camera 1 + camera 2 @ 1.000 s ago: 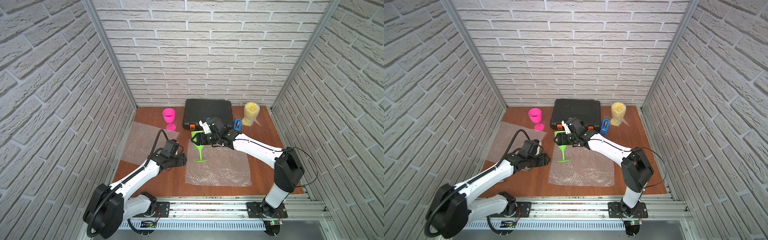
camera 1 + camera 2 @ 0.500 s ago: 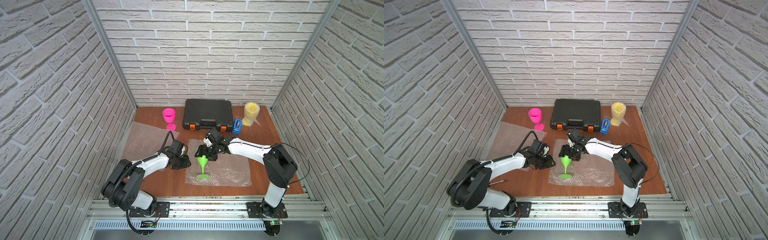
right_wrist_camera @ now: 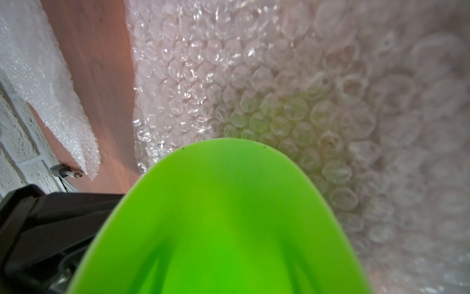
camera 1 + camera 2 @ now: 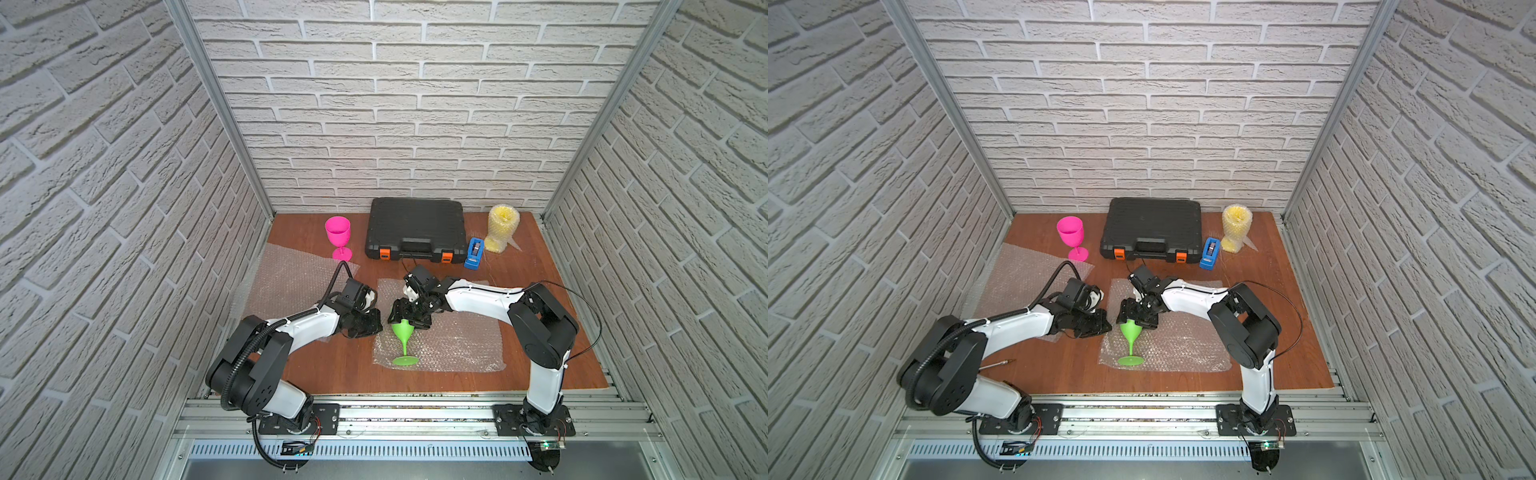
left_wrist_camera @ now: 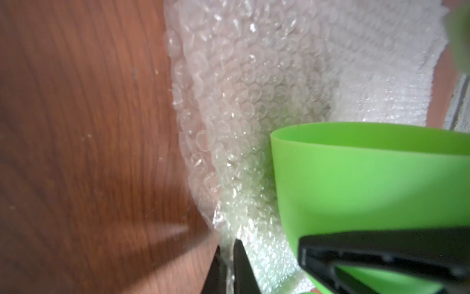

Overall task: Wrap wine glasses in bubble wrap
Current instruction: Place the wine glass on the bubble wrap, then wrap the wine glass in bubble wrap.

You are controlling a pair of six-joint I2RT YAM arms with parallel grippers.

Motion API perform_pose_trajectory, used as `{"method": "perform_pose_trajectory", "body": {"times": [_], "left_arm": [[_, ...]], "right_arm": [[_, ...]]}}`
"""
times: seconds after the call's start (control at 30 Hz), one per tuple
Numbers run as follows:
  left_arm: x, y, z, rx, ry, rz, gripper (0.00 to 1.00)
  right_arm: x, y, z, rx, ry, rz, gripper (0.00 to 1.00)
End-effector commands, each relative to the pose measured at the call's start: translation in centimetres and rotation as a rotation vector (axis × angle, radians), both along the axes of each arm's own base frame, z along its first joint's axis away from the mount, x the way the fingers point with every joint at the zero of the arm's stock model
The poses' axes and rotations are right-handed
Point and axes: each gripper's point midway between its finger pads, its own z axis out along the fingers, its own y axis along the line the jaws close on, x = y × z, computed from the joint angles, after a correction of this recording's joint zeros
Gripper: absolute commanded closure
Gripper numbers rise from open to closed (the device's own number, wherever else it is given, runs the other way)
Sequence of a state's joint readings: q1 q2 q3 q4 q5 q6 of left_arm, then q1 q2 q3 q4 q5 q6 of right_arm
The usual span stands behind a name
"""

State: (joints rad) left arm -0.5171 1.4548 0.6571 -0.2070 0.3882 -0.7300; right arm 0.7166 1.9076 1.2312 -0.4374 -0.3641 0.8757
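Note:
The lime green wine glass (image 4: 402, 332) is on the middle bubble wrap sheet (image 4: 457, 345), its foot (image 4: 405, 360) toward the front. My right gripper (image 4: 409, 319) straddles the bowl, one finger on each side, shut on it. In the right wrist view the bowl (image 3: 223, 216) fills the lower middle of the frame and hides the fingertips. My left gripper (image 4: 370, 325) is at that sheet's left edge. In the left wrist view it (image 5: 227, 252) is shut on a lifted fold of the bubble wrap (image 5: 241, 101). The pink wine glass (image 4: 338, 235) stands bare at the back left. The yellow wine glass (image 4: 503, 226) stands wrapped at the back right.
A black tool case (image 4: 415, 228) lies against the back wall, with a blue tape dispenser (image 4: 473, 253) beside it. A second bubble wrap sheet (image 4: 291, 282) lies flat on the left of the wooden table (image 4: 540, 291). Brick walls close in three sides.
My right arm brought the green glass from mid-air near the case down and forward onto the sheet. My left gripper slid right to the sheet's edge and closed on it.

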Motion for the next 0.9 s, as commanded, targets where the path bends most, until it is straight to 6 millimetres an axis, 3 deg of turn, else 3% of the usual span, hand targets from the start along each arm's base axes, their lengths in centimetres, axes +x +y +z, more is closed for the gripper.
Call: {"method": "perform_pose_trajectory", "body": {"times": [0.0, 0.2, 0.33, 0.4, 0.47, 0.57, 0.63, 0.73, 0.87], "left_arm": [[0.4, -0.2, 1.1, -0.016, -0.044, -0.021, 0.97], [0.5, -0.2, 2.3, -0.019, -0.063, -0.032, 1.0], [0.6, -0.3, 3.5, -0.019, -0.079, -0.037, 1.0], [0.7, -0.2, 4.2, -0.016, -0.087, -0.04, 1.0], [0.7, -0.1, 4.9, -0.011, -0.092, -0.041, 1.0], [0.7, -0.1, 6.3, -0.009, -0.103, -0.049, 1.0], [0.6, -0.2, 7.2, -0.01, -0.109, -0.057, 1.0], [0.5, -0.5, 8.2, -0.008, -0.113, -0.076, 1.0], [0.4, -1.5, 9.7, -0.016, -0.128, -0.1, 1.0]], "right_arm": [[0.6, -0.8, 2.3, -0.043, -0.063, -0.003, 0.03], [1.1, -2.2, 6.8, -0.055, -0.145, -0.007, 0.0], [1.1, -5.1, 8.1, -0.101, -0.176, -0.03, 0.01], [0.8, -7.2, 7.1, -0.14, -0.164, -0.044, 0.1], [0.3, -8.6, 5.5, -0.143, -0.126, -0.048, 0.26], [-0.6, -9.0, 3.1, -0.114, -0.059, -0.034, 0.54], [-1.0, -9.1, 1.6, -0.122, -0.024, -0.023, 0.68], [-1.1, -8.6, 0.0, -0.107, 0.011, -0.017, 0.81], [-0.9, -8.2, -1.1, -0.094, 0.025, -0.03, 0.87]]}}
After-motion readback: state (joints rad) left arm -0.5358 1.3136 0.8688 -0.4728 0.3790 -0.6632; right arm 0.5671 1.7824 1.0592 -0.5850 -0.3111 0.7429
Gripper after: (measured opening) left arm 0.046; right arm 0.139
